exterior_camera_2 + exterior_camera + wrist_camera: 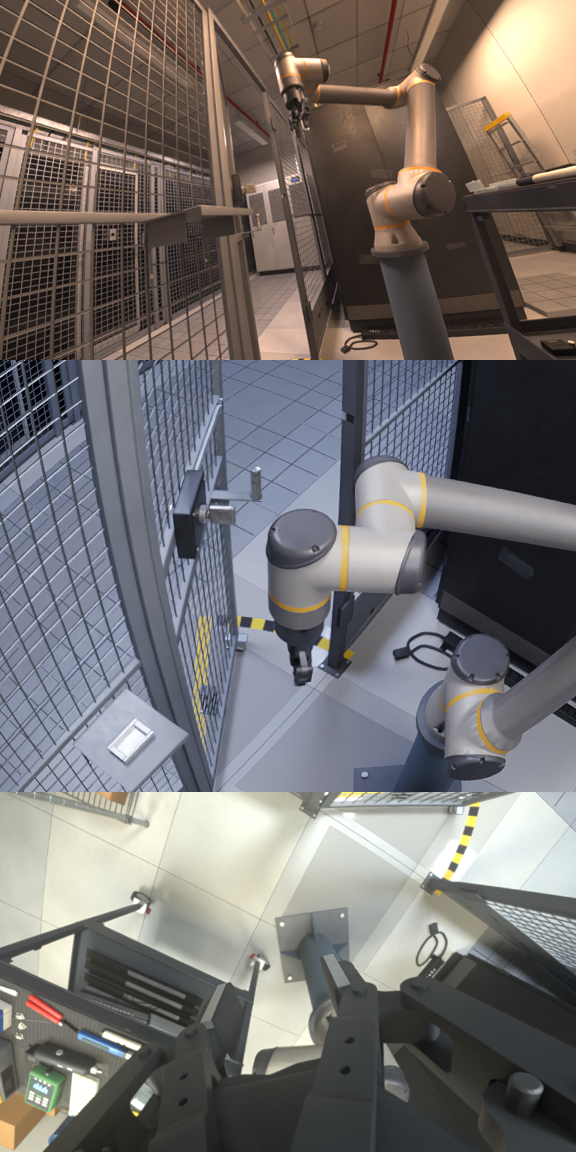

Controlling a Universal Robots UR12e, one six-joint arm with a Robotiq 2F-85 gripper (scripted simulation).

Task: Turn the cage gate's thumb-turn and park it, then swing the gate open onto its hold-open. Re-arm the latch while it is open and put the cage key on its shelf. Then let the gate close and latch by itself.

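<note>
The mesh cage gate (pixel 200 525) stands swung open on the left, carrying a black latch box (pixel 189 513) with a metal thumb-turn (pixel 218 514) and a thin lever ending in an upright peg (pixel 256 482). A small grey shelf (pixel 131 739) with a recessed tray sits on the fence low at the left; I see no key on it. My gripper (pixel 301 666) hangs high in the gateway to the right of the latch, pointing down at the floor, its fingers (pixel 272 987) apart and empty. The gate post (pixel 350 510) stands just behind my wrist.
A tall black cabinet (pixel 520 490) fills the right side behind the arm. My pedestal base (pixel 312 940) is bolted to the floor below. A tool cart (pixel 76 1029) with pens and a meter stands nearby, and a black cable loop (pixel 420 647) and yellow-black floor stripe (pixel 257 622) lie near the post.
</note>
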